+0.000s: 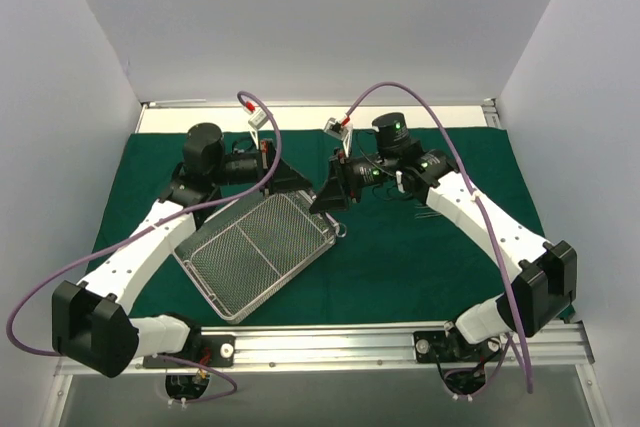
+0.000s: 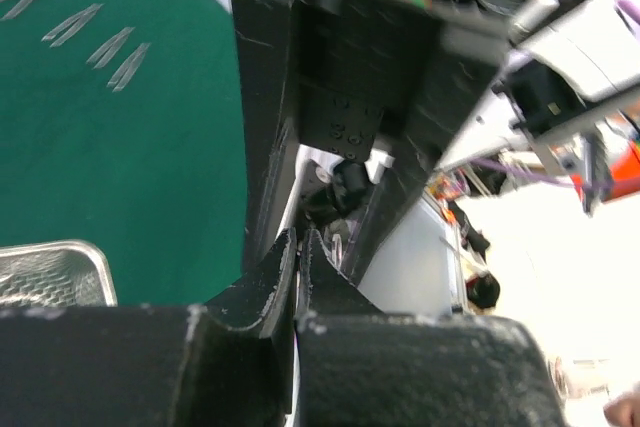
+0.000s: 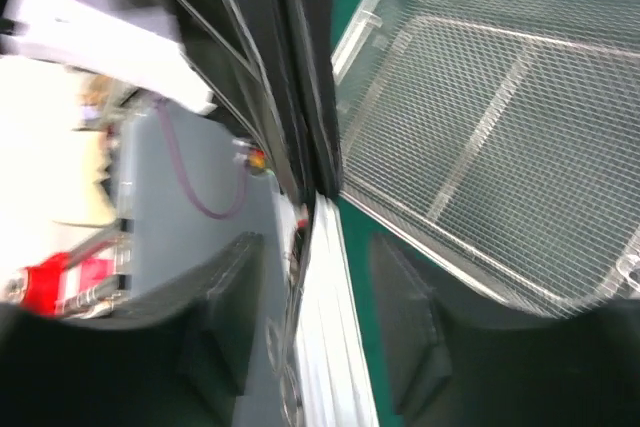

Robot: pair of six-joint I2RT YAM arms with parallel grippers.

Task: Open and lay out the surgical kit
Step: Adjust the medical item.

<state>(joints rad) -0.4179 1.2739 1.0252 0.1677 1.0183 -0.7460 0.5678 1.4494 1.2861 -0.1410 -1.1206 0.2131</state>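
Observation:
The dark green drape (image 1: 430, 267) lies spread flat over the table. The silver wire-mesh tray (image 1: 250, 257) sits on it left of centre, turned at an angle, and looks empty; it also shows in the right wrist view (image 3: 480, 127). My two grippers meet tip to tip above the tray's far corner. My left gripper (image 1: 303, 187) (image 2: 297, 239) is shut, seemingly on a thin ring-handled steel instrument whose ring (image 1: 342, 230) hangs just below. My right gripper (image 1: 325, 197) (image 3: 315, 247) is open, and the blurred rings (image 3: 277, 352) lie between its fingers.
Several thin steel instruments (image 1: 430, 209) lie in a row on the drape right of centre, also seen in the left wrist view (image 2: 90, 32). White walls close in the left, right and back. A metal rail (image 1: 330, 342) runs along the near edge.

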